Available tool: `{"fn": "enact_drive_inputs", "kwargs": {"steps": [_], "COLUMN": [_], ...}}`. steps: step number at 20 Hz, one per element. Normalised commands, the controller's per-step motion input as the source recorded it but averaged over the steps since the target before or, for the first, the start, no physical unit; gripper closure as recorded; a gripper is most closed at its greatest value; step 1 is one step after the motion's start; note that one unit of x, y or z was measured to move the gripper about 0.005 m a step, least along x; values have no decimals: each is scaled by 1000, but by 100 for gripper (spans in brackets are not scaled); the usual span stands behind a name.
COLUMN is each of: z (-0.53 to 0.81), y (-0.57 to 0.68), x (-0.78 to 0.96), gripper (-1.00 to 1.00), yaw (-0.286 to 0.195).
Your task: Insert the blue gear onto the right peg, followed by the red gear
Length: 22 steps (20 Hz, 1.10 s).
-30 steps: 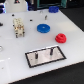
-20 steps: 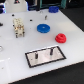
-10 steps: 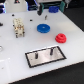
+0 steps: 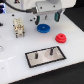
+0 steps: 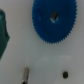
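Exterior view: the fingers (image 4: 47,18) hang spread wide above the blue gear (image 4: 44,28), one dark fingertip on each side of it, holding nothing. The blue gear lies flat on the white desk (image 4: 12,50), a bright toothed disc. The red gear (image 4: 61,37) sits apart from it toward the exterior view's right, smaller, round, with a raised hub. Nearer the camera lies the grey plate (image 4: 45,56), rectangular with a black rim, carrying two thin dark pins; the right peg (image 4: 50,50) stands upright on it, bare. A small pale blocky item (image 4: 19,27) stands at the exterior view's left; its nature cannot be told.

Wrist view: it adds the blue gear's (image 5: 54,20) fine serrated edge and small centre hole, seen from directly above on the matt white desk (image 5: 20,55). A dark green edge (image 5: 3,30) is partly in frame. It is one of the fingertips.
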Motion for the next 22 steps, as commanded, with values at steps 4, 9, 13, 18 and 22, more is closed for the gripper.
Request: {"fn": "enact_drive_inputs", "kwargs": {"steps": [4, 9, 13, 18, 22], "z": [-515, -446, -227, -145, -160], "y": [14, -31, 0, 2, -32], "x": [-158, -237, -321, -219, -205], "gripper": [-100, 100, 100, 100, 100], "yaw": [0, 0, 0, 0, 0]}}
